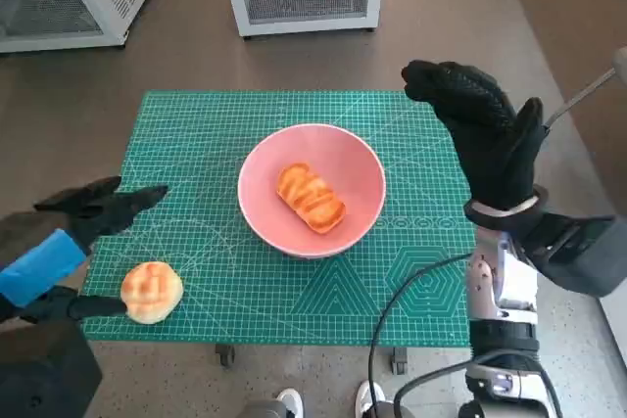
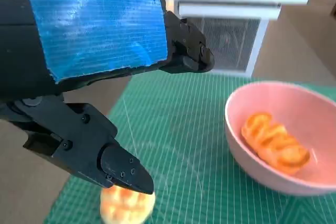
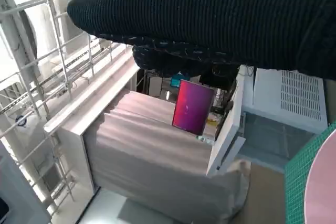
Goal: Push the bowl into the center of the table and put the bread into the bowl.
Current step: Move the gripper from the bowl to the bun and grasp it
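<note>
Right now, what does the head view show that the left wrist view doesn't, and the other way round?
Only the head view shows the right hand, raised open beside the pink bowl, plus the whole green mat and shoes at the table's near edge. Only the left wrist view shows closely that a finger of the left hand reaches over the round bun; contact is unclear. Both show the bowl with a bread piece inside, the bun outside it, and the white cabinets.

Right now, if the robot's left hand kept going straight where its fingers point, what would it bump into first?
Probably the pink bowl. The left hand points across the green mat toward it, though height is hard to judge. The round bun lies beside the hand.
</note>
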`<control>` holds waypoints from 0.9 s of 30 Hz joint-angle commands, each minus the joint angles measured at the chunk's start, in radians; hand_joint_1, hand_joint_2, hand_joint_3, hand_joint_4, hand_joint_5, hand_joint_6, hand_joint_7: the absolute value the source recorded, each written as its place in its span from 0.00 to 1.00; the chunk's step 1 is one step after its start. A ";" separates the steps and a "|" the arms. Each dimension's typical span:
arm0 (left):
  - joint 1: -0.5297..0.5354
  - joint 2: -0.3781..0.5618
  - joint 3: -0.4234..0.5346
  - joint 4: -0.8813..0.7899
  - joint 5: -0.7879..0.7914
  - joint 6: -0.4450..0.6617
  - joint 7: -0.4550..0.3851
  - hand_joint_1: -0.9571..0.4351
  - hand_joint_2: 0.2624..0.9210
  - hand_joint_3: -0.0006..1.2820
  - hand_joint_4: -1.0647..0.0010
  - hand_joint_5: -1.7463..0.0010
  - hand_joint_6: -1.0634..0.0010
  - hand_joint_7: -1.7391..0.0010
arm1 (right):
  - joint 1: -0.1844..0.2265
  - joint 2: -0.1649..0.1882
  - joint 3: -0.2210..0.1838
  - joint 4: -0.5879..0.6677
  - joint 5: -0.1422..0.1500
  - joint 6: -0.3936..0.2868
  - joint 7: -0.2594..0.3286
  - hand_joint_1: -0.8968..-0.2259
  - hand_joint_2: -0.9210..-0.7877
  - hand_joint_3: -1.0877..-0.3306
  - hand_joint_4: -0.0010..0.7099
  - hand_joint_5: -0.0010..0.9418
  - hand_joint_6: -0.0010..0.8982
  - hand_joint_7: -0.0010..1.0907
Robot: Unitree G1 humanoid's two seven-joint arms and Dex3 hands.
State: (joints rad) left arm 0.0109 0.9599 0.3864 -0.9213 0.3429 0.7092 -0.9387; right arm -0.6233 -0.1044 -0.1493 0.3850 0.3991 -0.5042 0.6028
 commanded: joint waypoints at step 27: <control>0.033 0.029 -0.342 0.150 0.160 0.083 0.137 0.51 0.66 0.01 0.85 1.00 0.73 1.00 | 0.007 -0.008 -0.007 0.009 0.010 0.018 0.013 0.39 0.00 0.55 0.27 0.00 0.09 0.34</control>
State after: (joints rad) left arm 0.0501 0.9737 0.0627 -0.7692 0.4771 0.7783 -0.8092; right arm -0.6234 -0.1091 -0.1529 0.3857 0.3999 -0.4983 0.6084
